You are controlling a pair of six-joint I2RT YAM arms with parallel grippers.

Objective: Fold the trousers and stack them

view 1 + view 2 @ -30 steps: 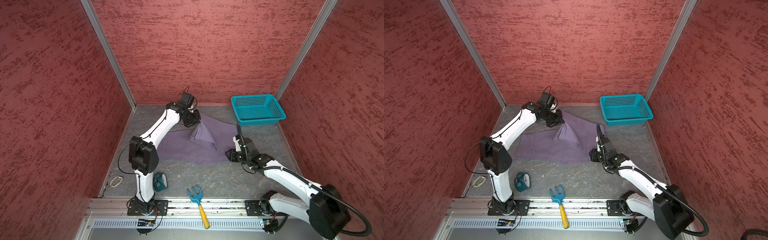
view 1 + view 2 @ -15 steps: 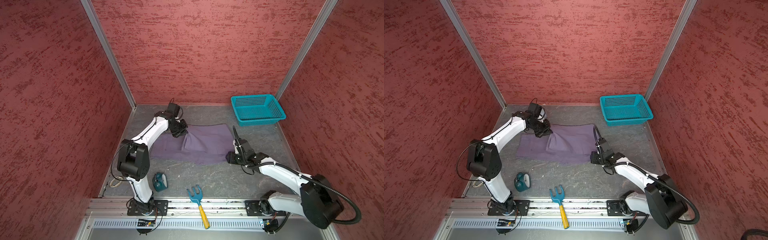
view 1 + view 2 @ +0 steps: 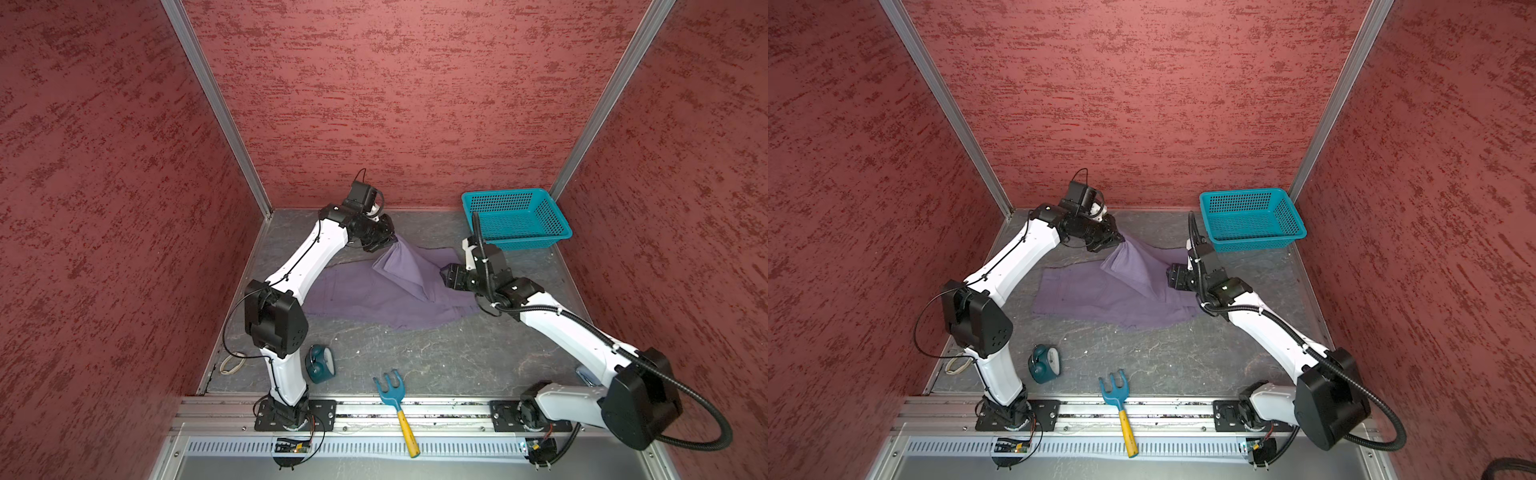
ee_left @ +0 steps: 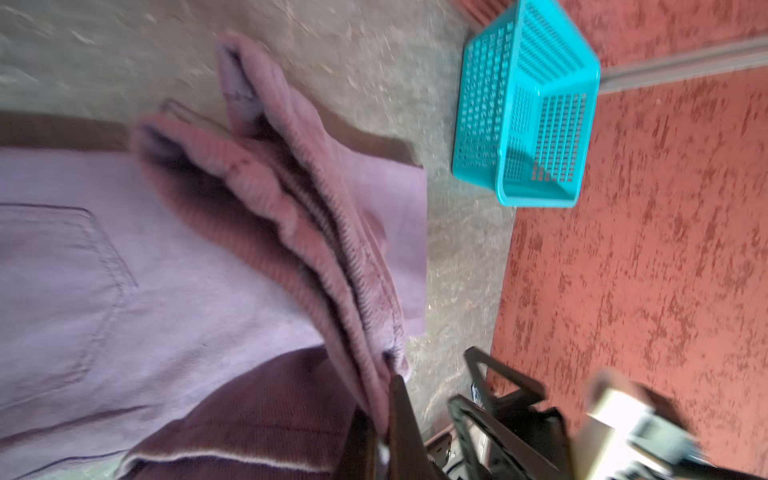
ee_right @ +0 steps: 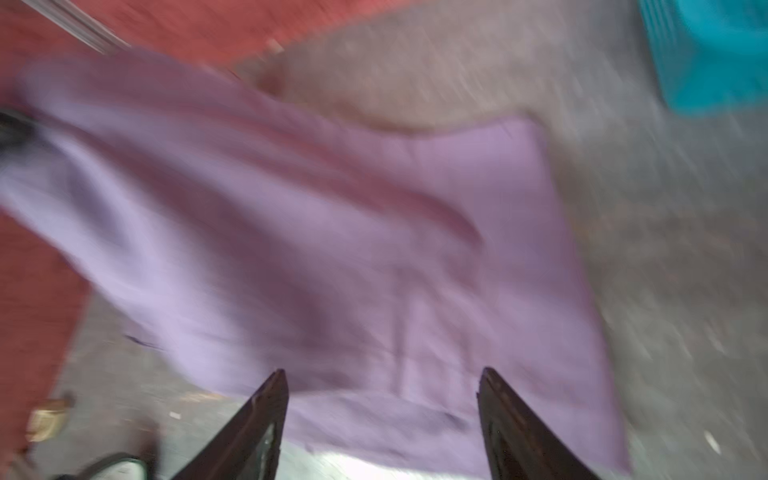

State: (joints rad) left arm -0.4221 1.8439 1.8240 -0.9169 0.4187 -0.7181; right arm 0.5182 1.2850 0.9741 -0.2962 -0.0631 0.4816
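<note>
The purple-grey trousers [image 3: 374, 291] [image 3: 1100, 291] lie spread over the grey floor in both top views. One corner is pulled up into a peak at the back. My left gripper [image 3: 390, 242] [image 3: 1119, 240] is shut on that raised corner. In the left wrist view its fingers pinch the ribbed hem [image 4: 388, 395], and the trousers [image 4: 124, 270] hang below it. My right gripper [image 3: 444, 275] [image 3: 1170, 277] hovers over the right end of the cloth. Its jaws [image 5: 382, 374] stand wide open and empty above the trousers [image 5: 332, 208].
A teal basket [image 3: 515, 220] [image 3: 1250, 222] [image 4: 528, 104] [image 5: 715, 54] stands at the back right. Near the front lie a teal alarm clock [image 3: 320, 363], a blue rake with a yellow handle [image 3: 395, 399] and a white cord loop [image 3: 230, 365]. Red walls close in three sides.
My right gripper has opened and risen off the cloth's right edge, moving toward the back. My left gripper dipped low and to the left, then came back up at the rear with the corner.
</note>
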